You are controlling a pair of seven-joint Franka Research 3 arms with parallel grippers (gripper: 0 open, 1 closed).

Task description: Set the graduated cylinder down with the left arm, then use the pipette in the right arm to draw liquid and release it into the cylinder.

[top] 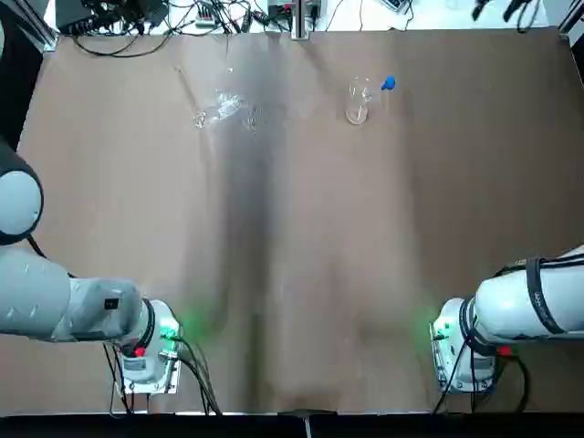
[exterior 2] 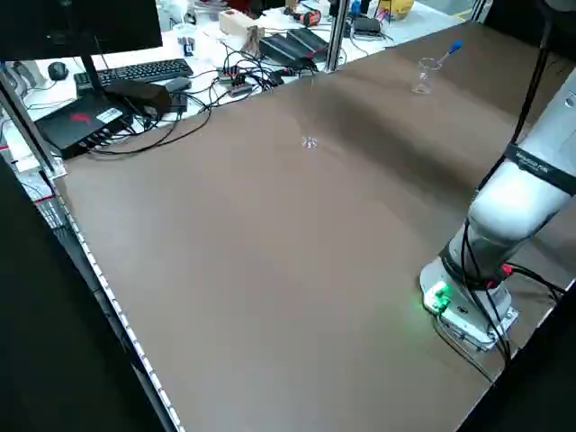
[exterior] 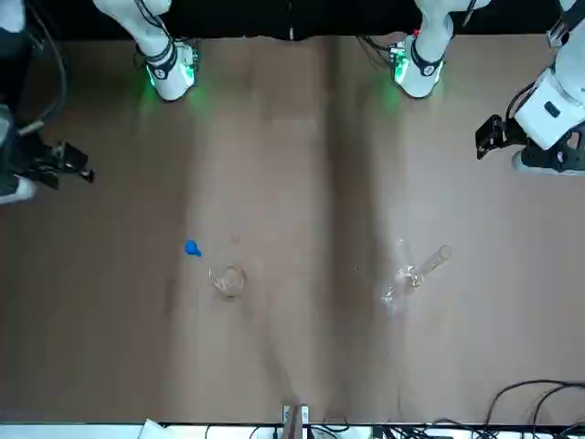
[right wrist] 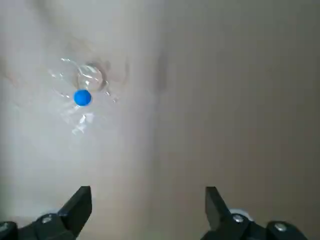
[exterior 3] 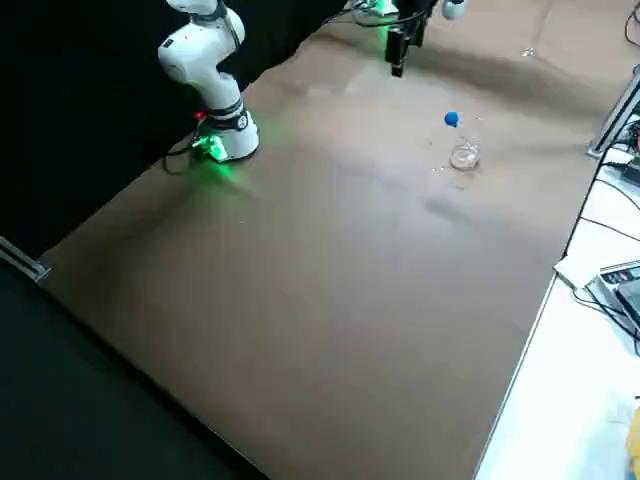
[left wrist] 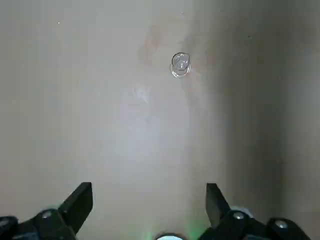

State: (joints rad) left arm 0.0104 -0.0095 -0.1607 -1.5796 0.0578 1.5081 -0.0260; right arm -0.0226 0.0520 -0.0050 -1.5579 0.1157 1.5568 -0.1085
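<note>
The graduated cylinder [top: 219,109] stands upright on the far left part of the table, also visible as the cylinder [exterior: 423,269] and, end on, as the cylinder [left wrist: 180,65]. The pipette [top: 389,84] leans in a short clear beaker [top: 357,102] at the far right, its blue bulb [exterior: 192,248] sticking out; the bulb [right wrist: 82,97] shows beside the beaker [right wrist: 90,77]. My left gripper [left wrist: 148,200] hangs open and empty near its base, far from the cylinder. My right gripper [right wrist: 147,200] is likewise open and empty, well short of the pipette. Both show from the front: left gripper [exterior: 490,137], right gripper [exterior: 66,165].
Brown table surface [top: 301,255] lies between the arms and the glassware. Cables and electronics [top: 182,14] run along the far edge. A keyboard and boxes [exterior 2: 135,76] sit on a desk beyond the table. Arm bases [top: 151,351] glow green at the near edge.
</note>
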